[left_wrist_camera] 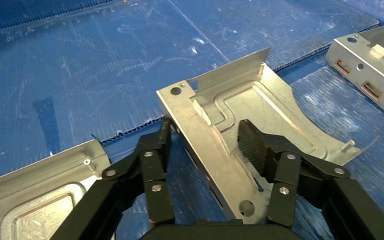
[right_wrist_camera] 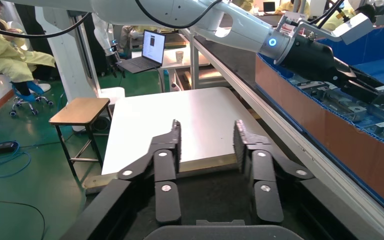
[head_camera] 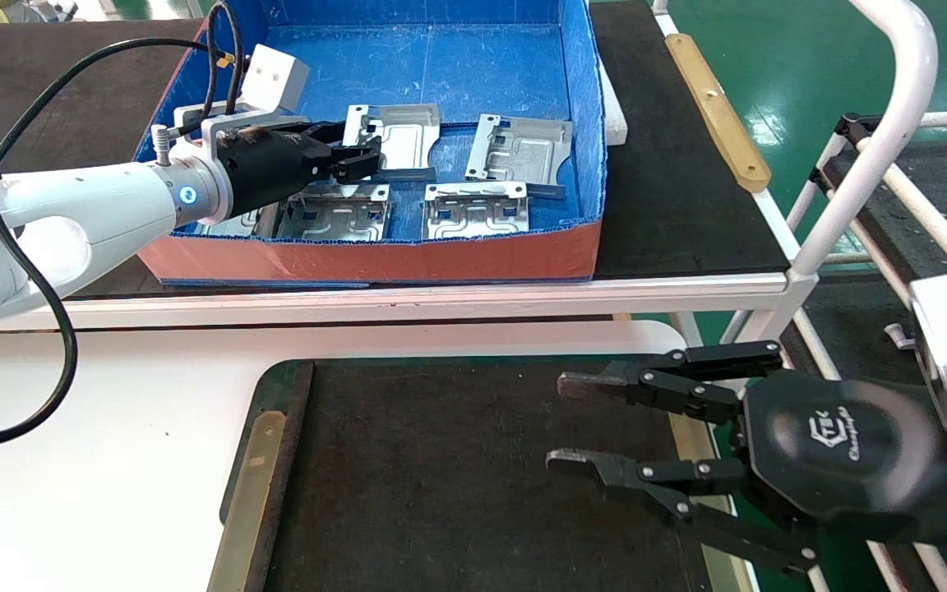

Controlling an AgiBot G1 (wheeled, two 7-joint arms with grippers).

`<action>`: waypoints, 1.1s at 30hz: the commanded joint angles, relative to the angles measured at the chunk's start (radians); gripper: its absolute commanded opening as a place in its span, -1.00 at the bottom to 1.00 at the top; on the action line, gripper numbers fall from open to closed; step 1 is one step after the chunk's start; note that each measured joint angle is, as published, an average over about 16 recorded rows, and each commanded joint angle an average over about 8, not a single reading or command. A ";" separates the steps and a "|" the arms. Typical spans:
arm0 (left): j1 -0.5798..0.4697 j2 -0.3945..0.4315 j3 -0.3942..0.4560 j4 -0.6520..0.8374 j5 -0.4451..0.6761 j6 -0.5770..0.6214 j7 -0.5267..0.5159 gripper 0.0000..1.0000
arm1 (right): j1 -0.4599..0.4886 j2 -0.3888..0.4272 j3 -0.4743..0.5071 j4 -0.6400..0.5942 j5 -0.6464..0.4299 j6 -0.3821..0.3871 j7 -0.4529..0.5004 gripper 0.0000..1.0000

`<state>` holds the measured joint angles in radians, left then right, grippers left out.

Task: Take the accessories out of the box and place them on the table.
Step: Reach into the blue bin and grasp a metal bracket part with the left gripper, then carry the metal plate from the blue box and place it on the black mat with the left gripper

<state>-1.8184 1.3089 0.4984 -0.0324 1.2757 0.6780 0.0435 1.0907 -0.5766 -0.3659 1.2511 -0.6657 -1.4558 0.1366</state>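
Note:
The box (head_camera: 375, 259), blue inside and orange-red outside, stands on the far bench. Several silvery brackets lie in it: one at the back left (head_camera: 399, 136), one at the back right (head_camera: 519, 148), two along the front (head_camera: 478, 210) (head_camera: 338, 212). Another is mostly hidden under my left arm. My left gripper (head_camera: 362, 146) is open inside the box. Its fingers straddle the near edge of the back-left bracket (left_wrist_camera: 260, 105), one pad (left_wrist_camera: 252, 142) over its face. My right gripper (head_camera: 560, 421) is open and empty above the table's black mat (head_camera: 441, 477).
The box stands on a white-framed bench (head_camera: 671, 164) with a tan strip (head_camera: 716, 107). A white surface (head_camera: 112, 427) lies left of the mat. A white tube frame (head_camera: 876, 148) rises at the right. The right wrist view shows a stool (right_wrist_camera: 80, 107).

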 commanded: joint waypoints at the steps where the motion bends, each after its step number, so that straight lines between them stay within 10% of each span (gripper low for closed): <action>1: 0.000 0.000 0.000 0.000 0.000 0.000 0.000 -1.00 | 0.000 0.000 0.000 0.000 0.000 0.000 0.000 -1.00; 33: -0.048 -0.015 0.007 -0.052 0.008 0.012 -0.039 -1.00 | 0.000 0.000 0.000 0.000 0.000 0.000 0.000 -1.00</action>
<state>-1.8652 1.2913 0.5050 -0.0883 1.2833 0.6970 0.0093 1.0907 -0.5766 -0.3660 1.2510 -0.6656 -1.4557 0.1365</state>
